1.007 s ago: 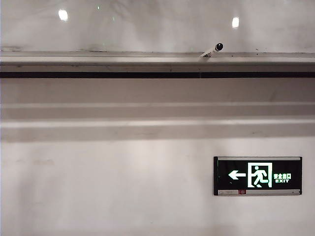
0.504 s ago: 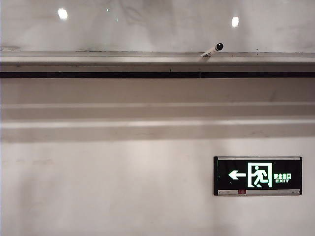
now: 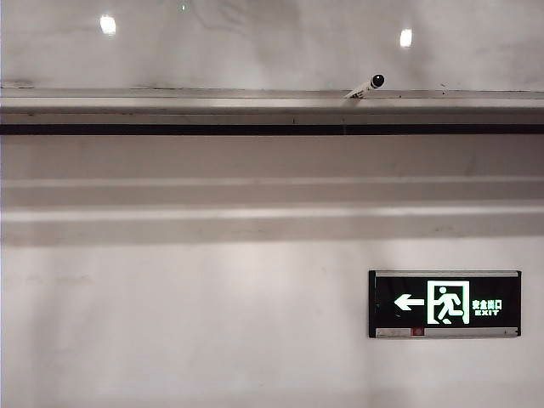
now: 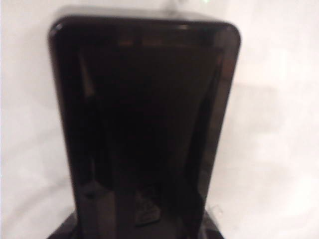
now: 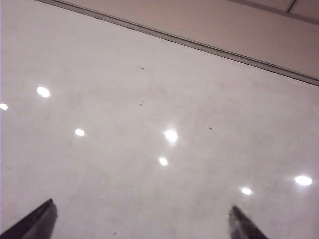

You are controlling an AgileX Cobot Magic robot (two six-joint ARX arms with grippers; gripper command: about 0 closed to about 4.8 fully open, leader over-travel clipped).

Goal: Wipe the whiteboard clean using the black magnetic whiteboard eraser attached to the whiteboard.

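Eraser [image 4: 144, 124] fills your left wrist view, a black block standing out from the left gripper [image 4: 142, 231] with the whiteboard [image 4: 279, 149] pale right behind it; the gripper looks clamped on its near end, probably to press the far face flat for wiping (contact itself cannot be seen). Your right gripper [image 5: 142, 221] waits with its fingertips [image 5: 35, 219] wide apart and empty, facing the glossy board, likely parked clear. Neither arm shows in the exterior view, only the marker [image 3: 365, 86] on the ledge [image 3: 170, 104] and the exit sign [image 3: 444, 303].
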